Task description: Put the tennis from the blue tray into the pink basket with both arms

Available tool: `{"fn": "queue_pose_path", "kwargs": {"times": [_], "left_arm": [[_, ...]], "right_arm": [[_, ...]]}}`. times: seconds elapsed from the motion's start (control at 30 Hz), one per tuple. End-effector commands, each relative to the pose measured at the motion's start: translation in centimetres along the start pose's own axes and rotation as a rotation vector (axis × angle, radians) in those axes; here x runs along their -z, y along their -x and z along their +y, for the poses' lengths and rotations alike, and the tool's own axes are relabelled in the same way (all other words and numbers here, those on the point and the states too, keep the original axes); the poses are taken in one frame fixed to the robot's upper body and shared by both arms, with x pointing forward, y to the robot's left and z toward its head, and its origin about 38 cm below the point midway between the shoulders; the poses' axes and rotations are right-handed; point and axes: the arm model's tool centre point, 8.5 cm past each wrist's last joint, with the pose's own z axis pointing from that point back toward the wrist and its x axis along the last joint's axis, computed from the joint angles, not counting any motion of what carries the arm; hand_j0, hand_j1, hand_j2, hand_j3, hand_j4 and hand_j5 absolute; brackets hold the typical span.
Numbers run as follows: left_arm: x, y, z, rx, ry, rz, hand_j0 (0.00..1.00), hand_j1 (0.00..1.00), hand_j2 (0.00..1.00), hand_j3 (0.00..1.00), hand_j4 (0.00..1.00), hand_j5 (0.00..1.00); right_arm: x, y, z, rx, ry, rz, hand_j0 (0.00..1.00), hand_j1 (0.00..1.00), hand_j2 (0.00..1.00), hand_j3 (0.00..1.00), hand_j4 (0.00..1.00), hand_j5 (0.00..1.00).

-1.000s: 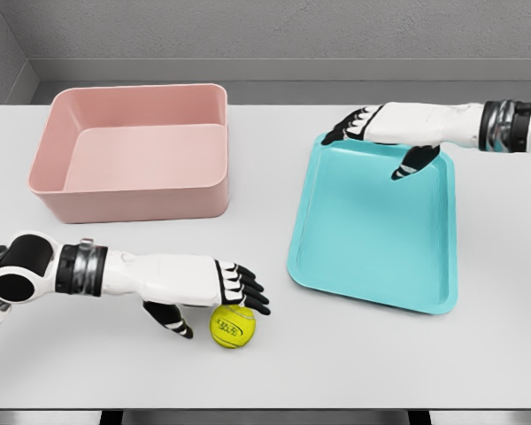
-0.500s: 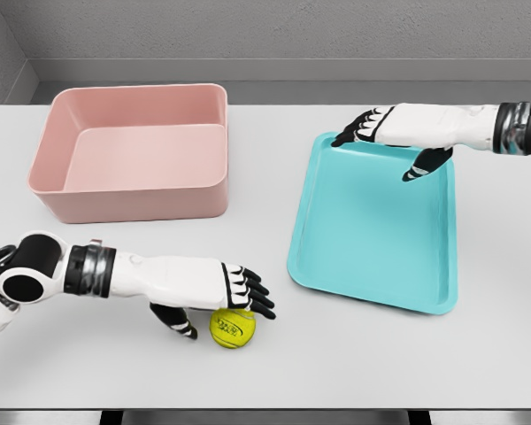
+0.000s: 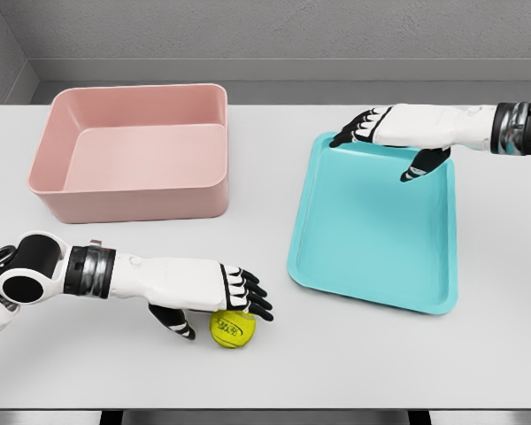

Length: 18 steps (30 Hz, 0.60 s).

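Note:
A yellow tennis ball [image 3: 233, 329] lies on the white table, left of the blue tray [image 3: 372, 226] and in front of the pink basket [image 3: 133, 150]. My left hand [image 3: 214, 305] hovers over the ball from the left, palm down, fingers spread above its top and the thumb low at its left side; the fingers are not closed around it. My right hand [image 3: 389, 142] hangs over the tray's far edge with fingers spread and nothing in it. The tray holds nothing. The basket holds nothing.
The grey wall runs behind the table's far edge. The table's front edge lies just below the ball. Bare table surface [image 3: 257, 177] separates basket and tray.
The left hand has slid a little to the right and lower, over the ball. The right hand has drifted slightly right along the tray's far edge. The ball has stayed put.

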Motion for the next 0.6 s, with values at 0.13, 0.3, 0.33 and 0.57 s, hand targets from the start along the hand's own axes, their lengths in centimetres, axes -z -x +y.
{"fn": "queue_pose_path", "kwargs": {"times": [0.13,0.3,0.33,0.57], "left_arm": [[0.0,0.0,0.1,-0.006,-0.006,-0.003,1.00,1.00,1.00,1.00,1.00,1.00],[0.7,-0.2,0.2,0.007,-0.004,-0.013,1.00,1.00,1.00,1.00,1.00,1.00],[1.1,-0.3,0.3,0.012,-0.008,-0.020,1.00,1.00,1.00,1.00,1.00,1.00],[1.0,0.1,-0.2,-0.003,-0.002,-0.009,1.00,1.00,1.00,1.00,1.00,1.00]], "right_arm": [[-0.1,0.1,-0.1,0.006,0.005,0.002,1.00,1.00,1.00,1.00,1.00,1.00],[-0.1,0.1,-0.1,0.006,0.005,0.002,1.00,1.00,1.00,1.00,1.00,1.00],[-0.1,0.0,-0.1,0.005,0.005,0.002,1.00,1.00,1.00,1.00,1.00,1.00],[0.0,0.0,-0.1,0.005,0.005,0.000,1.00,1.00,1.00,1.00,1.00,1.00]]}}
